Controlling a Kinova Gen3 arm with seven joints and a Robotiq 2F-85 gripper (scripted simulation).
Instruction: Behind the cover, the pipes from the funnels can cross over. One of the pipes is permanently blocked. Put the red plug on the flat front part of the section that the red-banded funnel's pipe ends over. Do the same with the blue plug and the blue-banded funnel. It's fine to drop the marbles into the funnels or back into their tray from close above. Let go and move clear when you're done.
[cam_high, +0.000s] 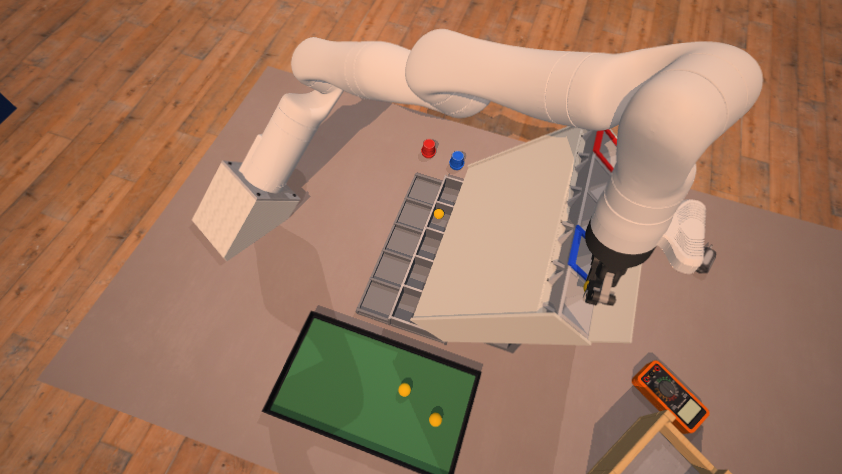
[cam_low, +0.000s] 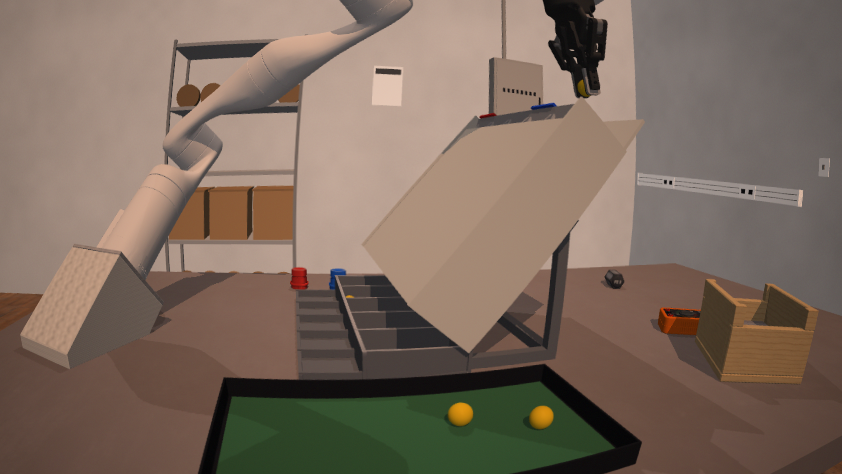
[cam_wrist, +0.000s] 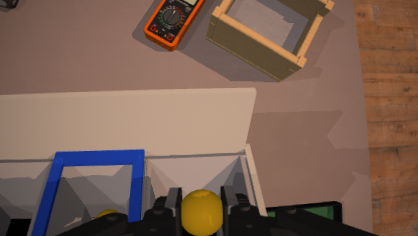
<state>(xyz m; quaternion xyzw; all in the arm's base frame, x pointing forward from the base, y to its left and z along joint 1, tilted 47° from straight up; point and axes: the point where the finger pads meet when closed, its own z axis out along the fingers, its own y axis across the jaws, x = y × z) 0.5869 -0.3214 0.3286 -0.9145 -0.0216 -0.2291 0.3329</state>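
My gripper (cam_high: 598, 294) (cam_low: 586, 88) (cam_wrist: 201, 203) is shut on a yellow marble (cam_low: 582, 88) (cam_wrist: 201, 210). It hangs close above the end funnel, just beside the blue-banded funnel (cam_high: 577, 253) (cam_low: 542, 106) (cam_wrist: 95, 157). Another marble (cam_wrist: 106, 212) shows low inside the blue-banded funnel. The red-banded funnel (cam_high: 602, 150) (cam_low: 487, 115) is at the far end, partly behind my arm. The red plug (cam_high: 428, 148) (cam_low: 299, 277) and blue plug (cam_high: 457, 160) (cam_low: 337, 276) stand upright beyond the sections. One marble (cam_high: 438, 213) (cam_low: 349, 296) lies in the second section from the plugs.
The sloped beige cover (cam_high: 506, 235) (cam_low: 494, 223) hides the pipes. A green tray (cam_high: 329, 382) (cam_low: 353, 429) holds two marbles (cam_high: 404, 389) (cam_high: 435, 419). An orange multimeter (cam_high: 669, 395) (cam_wrist: 174, 20) and a wooden box (cam_low: 754, 332) (cam_wrist: 270, 35) stand to the right.
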